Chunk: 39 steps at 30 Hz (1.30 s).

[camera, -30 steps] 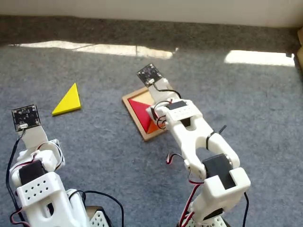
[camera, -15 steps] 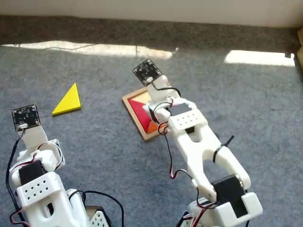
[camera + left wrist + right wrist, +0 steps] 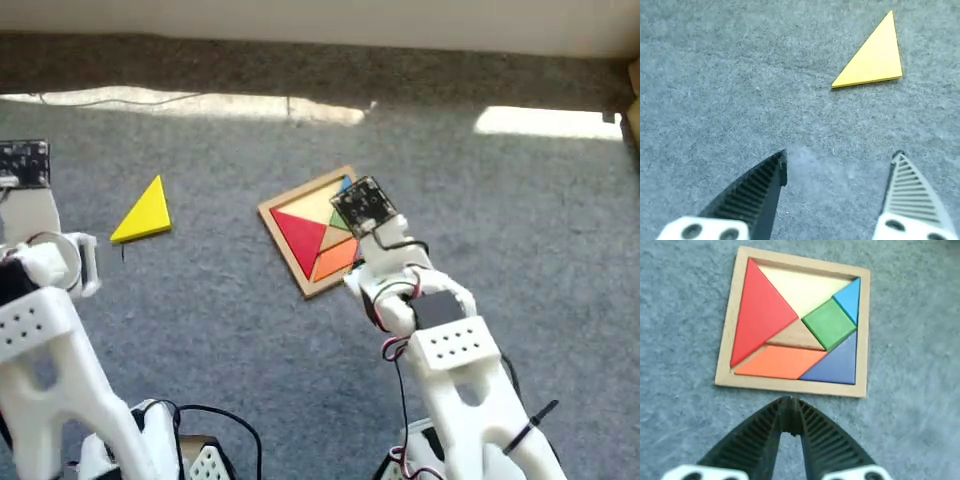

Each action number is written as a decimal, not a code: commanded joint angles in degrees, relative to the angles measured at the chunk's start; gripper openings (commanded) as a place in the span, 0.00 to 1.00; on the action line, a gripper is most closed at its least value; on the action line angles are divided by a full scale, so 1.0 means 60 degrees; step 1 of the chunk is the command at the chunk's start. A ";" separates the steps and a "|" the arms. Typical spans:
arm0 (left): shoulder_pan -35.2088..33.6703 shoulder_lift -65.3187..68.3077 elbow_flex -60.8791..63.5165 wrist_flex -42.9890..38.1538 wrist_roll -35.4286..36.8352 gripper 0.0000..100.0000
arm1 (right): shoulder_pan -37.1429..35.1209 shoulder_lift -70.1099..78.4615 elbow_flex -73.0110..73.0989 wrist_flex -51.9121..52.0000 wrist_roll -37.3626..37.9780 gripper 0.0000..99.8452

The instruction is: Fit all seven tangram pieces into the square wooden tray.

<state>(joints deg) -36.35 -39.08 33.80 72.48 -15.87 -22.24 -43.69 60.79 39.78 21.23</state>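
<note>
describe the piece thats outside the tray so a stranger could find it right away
Find the tray on the grey carpet. Apart from it, ahead of the left gripper, a yellow triangle lies flat on the carpet. It is the only piece outside the tray, with nothing touching it.

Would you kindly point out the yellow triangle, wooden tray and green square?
yellow triangle (image 3: 874, 58): left wrist view, its centre.
wooden tray (image 3: 790, 385): right wrist view, its bare rim.
green square (image 3: 829, 323): right wrist view, its centre.

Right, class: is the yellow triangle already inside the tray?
No, the yellow triangle lies on the carpet, well apart from the tray.
</note>
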 commanded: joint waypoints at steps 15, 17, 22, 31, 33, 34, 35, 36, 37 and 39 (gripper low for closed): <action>0.2513 1.1026 -0.8799 0.1026 -0.3179 0.35 | 0.0447 -0.1121 0.2205 -0.2073 0.0015 0.01; 0.2630 1.1729 -0.9692 0.1187 -0.3194 0.35 | 0.0447 -0.1121 0.2205 -0.2073 0.0015 0.01; 0.2689 1.3473 -1.1729 0.1524 -0.3590 0.35 | 0.0447 -0.1121 0.2205 -0.2073 0.0015 0.01; 0.2498 1.5788 -1.5128 0.2872 -0.3853 0.34 | 0.0447 -0.1121 0.2205 -0.2073 0.0015 0.01; 0.2454 1.6227 -1.5626 0.2974 -0.3853 0.34 | 0.0447 -0.1121 0.2220 -0.2073 0.0015 0.01; 0.2440 1.6403 -1.5773 0.2974 -0.3853 0.34 | 0.0447 -0.1121 0.2220 -0.2073 0.0015 0.01; 0.2381 1.6564 -1.5905 0.2960 -0.3853 0.34 | 0.0447 -0.1121 0.2220 -0.2073 0.0015 0.01; 0.2308 1.6725 -1.6007 0.2960 -0.3853 0.34 | 0.0447 -0.1121 0.2220 -0.2073 0.0015 0.01; 0.2264 1.6886 -1.6125 0.2960 -0.3883 0.34 | 0.0447 -0.1121 0.2220 -0.2073 0.0015 0.01; 0.2161 1.7092 -1.6198 0.2974 -0.4147 0.34 | 0.0447 -0.1121 0.2220 -0.2073 0.0015 0.01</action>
<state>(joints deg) -21.58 62.46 -59.47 89.98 -38.64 -20.13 -48.79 74.42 28.62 21.23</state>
